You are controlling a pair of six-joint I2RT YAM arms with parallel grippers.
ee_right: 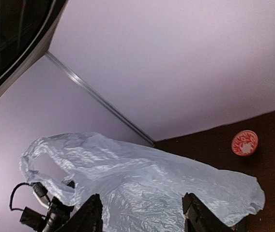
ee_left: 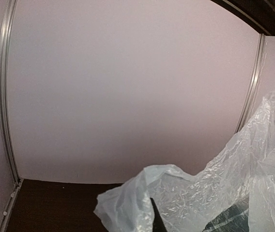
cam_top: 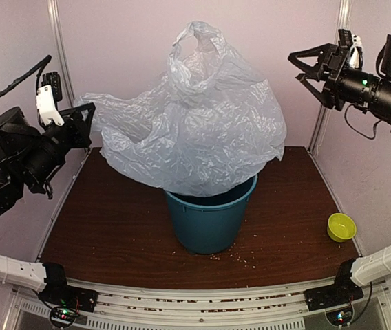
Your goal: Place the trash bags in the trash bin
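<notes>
A: Where is the bag (cam_top: pixel 202 130) now?

B: It is spread wide above the bin (cam_top: pixel 209 223), which stands upright in the middle of the desk (cam_top: pixel 113 227). Its lowest folds cover the rim at 12 o'clock. Perhaps they dip inside, but the plastic hides this.

A: And the hands?

B: The left hand (cam_top: pixel 89 113), at 10 o'clock from the bin, is clenched on one corner of the bag and holds it up. The right hand (cam_top: pixel 295 67), high at 2 o'clock, is released, its fingers spread, apart from the bag.

A: Other things?

B: A green bowl (cam_top: pixel 341 227) sits at 3 o'clock, near the desk's edge. A red bowl (ee_right: pixel 244 143) shows only from the right wrist. Crumbs (cam_top: pixel 240 256) lie at 6 o'clock, just beside the bin.
</notes>
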